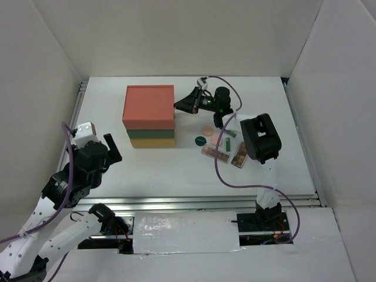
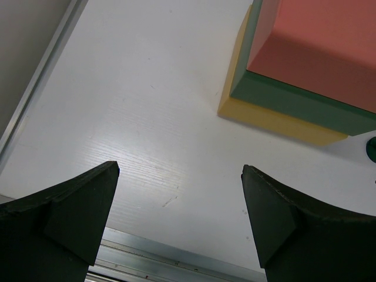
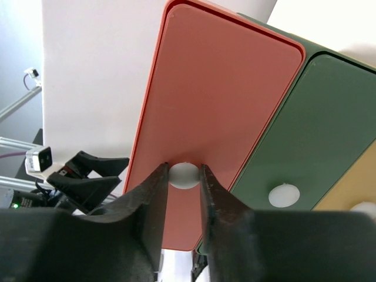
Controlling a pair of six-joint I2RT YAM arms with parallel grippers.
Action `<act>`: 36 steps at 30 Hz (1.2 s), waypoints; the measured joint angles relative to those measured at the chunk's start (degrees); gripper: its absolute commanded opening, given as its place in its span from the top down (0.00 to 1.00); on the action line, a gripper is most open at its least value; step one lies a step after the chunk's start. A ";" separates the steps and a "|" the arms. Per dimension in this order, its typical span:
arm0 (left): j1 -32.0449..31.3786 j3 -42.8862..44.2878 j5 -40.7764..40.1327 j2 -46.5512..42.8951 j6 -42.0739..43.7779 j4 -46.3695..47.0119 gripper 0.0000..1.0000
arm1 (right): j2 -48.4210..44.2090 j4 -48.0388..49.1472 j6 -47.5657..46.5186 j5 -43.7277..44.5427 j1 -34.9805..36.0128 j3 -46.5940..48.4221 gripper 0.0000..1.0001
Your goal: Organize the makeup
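The makeup lay on the table [image 1: 176, 170] just right of the drawer box [image 1: 150, 111], near the right claw [image 3: 184, 170] but apart from it. That claw was clamped on the white knob [image 3: 184, 177] of the orange top drawer [image 3: 223, 111]. The group comprised two peach puffs [image 1: 207, 130], dark-green disc [image 1: 200, 140], green tube [image 1: 227, 143], a brownish palette [image 1: 215, 153] and a second palette [image 1: 239, 155]. The right arm overlapped the group's edge, and a small item beside the tube could not be identified. The left claw [image 2: 180, 169] stood wide open over bare table, well apart from the makeup.
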 measured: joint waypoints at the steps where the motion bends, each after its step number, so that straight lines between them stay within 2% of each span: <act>1: 0.00 0.00 0.00 0.00 0.02 -0.02 0.01 | 0.04 0.33 0.15 -0.04 0.02 0.00 0.76; 17: 0.00 0.00 0.07 0.00 0.04 0.02 0.01 | -0.81 2.23 1.16 -1.40 -2.34 -2.32 0.80; 26: 0.00 0.00 0.48 0.02 0.26 0.07 0.01 | -3.76 1.75 -0.35 -4.50 -7.02 -6.47 0.76; 29: 0.00 0.00 0.52 0.04 0.48 0.11 0.01 | -4.55 1.75 -0.44 -5.01 -7.89 -7.61 0.68; 30: 0.00 0.00 0.57 0.04 0.81 0.17 0.01 | -4.79 1.77 -0.50 -5.09 -8.24 -7.98 0.55; 32: 0.00 0.00 0.66 0.07 1.11 0.33 0.01 | -5.33 1.77 -0.66 -5.40 -8.76 -8.72 0.44; 33: 0.00 0.00 0.70 0.09 1.20 0.44 0.01 | -5.62 1.79 -0.87 -5.46 -9.05 -9.07 0.30; 36: 0.00 0.00 0.92 0.28 1.27 0.50 0.01 | -7.78 0.81 -1.57 -5.99 -9.94 -10.82 0.04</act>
